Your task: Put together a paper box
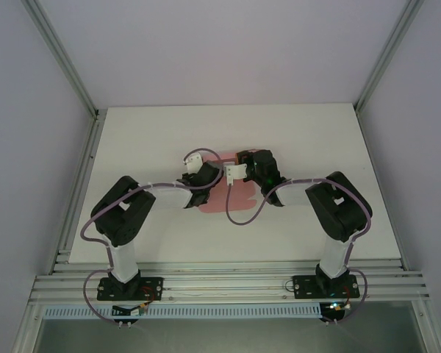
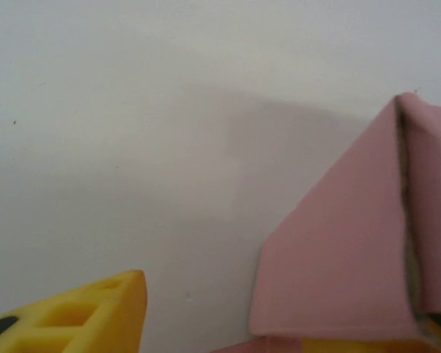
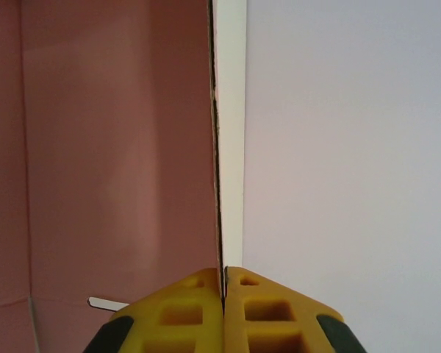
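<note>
Top external view — the pink paper box (image 1: 222,197) lies mid-table (image 1: 301,140), partly folded, with the left gripper (image 1: 203,173) at its left side and the right gripper (image 3: 224,293) at its far edge. Right wrist view: yellow fingers pressed together on an upright card edge of the box wall. Left wrist view: fingers (image 2: 95,312) stand apart — a folded pink flap rests by the right-hand one, not clamped.

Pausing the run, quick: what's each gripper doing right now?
Left gripper: open, paper box by one finger, not clamped.
Right gripper: closed on the paper box's edge.
</note>
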Tool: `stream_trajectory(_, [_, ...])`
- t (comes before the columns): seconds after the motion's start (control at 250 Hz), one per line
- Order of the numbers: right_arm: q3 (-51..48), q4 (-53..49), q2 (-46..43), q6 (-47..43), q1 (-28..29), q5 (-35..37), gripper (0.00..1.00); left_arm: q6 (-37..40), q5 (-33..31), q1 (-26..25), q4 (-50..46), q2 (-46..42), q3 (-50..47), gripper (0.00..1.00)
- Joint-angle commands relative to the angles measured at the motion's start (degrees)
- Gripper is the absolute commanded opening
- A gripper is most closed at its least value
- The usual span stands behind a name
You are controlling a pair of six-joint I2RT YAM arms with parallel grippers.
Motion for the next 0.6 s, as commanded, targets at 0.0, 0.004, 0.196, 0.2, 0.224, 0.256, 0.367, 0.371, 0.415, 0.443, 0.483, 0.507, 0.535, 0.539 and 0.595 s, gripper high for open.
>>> stream_trajectory(0.0, [-0.2,-5.1,-0.9,1.6,-1.2,2.7,0.0,6.4,3.5,3.1,2.8,-1.6,-4.2,0.65])
stream_trajectory(0.004, [-0.2,-5.1,-0.9,1.6,-1.1,2.7,0.0,6.4,3.6,3.2,2.9,-1.6,-4.3,0.65])
stream_trajectory(0.196, [-0.2,-5.2,-1.0,1.9,-1.1,2.7,0.0,7.5,11.0,4.6,9.3,-0.1,-5.0,0.66])
stream_trajectory(0.2, [-0.2,-5.2,-1.1,1.9,-1.1,2.7,0.0,7.4,11.0,4.6,9.3,-0.1,-4.9,0.66])
stream_trajectory(0.224, [-0.2,-5.2,-1.0,2.0,-1.2,2.6,0.0,7.5,11.0,4.6,9.4,0.2,-4.6,0.64])
stream_trajectory(0.256, [-0.2,-5.2,-1.2,2.0,-1.2,2.5,0.0,7.8,11.4,4.7,9.5,0.7,-4.0,0.62])
stream_trajectory(0.367, [-0.3,-5.2,-0.9,2.2,-1.0,2.4,0.0,8.4,11.7,4.6,10.5,1.8,-2.4,0.58])
stream_trajectory(0.371, [-0.3,-5.2,-0.9,2.2,-1.0,2.4,0.0,8.4,11.7,4.6,10.5,1.8,-2.5,0.57])
stream_trajectory(0.415, [-0.4,-5.2,-0.7,2.1,-1.0,2.3,0.0,8.5,10.8,4.6,10.8,2.2,-2.0,0.54])
stream_trajectory(0.443, [-0.4,-5.2,-0.7,2.2,-0.8,2.3,0.0,8.8,10.1,4.6,10.8,2.5,-1.5,0.52])
stream_trajectory(0.483, [-0.5,-5.2,-0.6,2.3,-0.8,2.3,0.0,9.3,9.5,4.6,10.7,2.9,-0.7,0.49])
stream_trajectory(0.507, [-0.5,-5.2,-0.6,2.3,-0.7,2.3,0.0,9.5,9.1,4.6,10.6,3.1,-0.3,0.47])
stream_trajectory(0.535, [-0.5,-5.2,-0.7,2.5,-0.6,2.3,0.0,9.7,8.8,4.5,10.7,3.4,0.1,0.45])
stream_trajectory(0.539, [-0.5,-5.2,-0.7,2.5,-0.6,2.3,0.0,9.7,8.8,4.6,10.8,3.5,0.1,0.45])
stream_trajectory(0.595, [-0.5,-5.2,-0.9,3.0,-0.5,1.9,0.0,10.0,8.6,4.6,11.6,4.0,0.6,0.39])
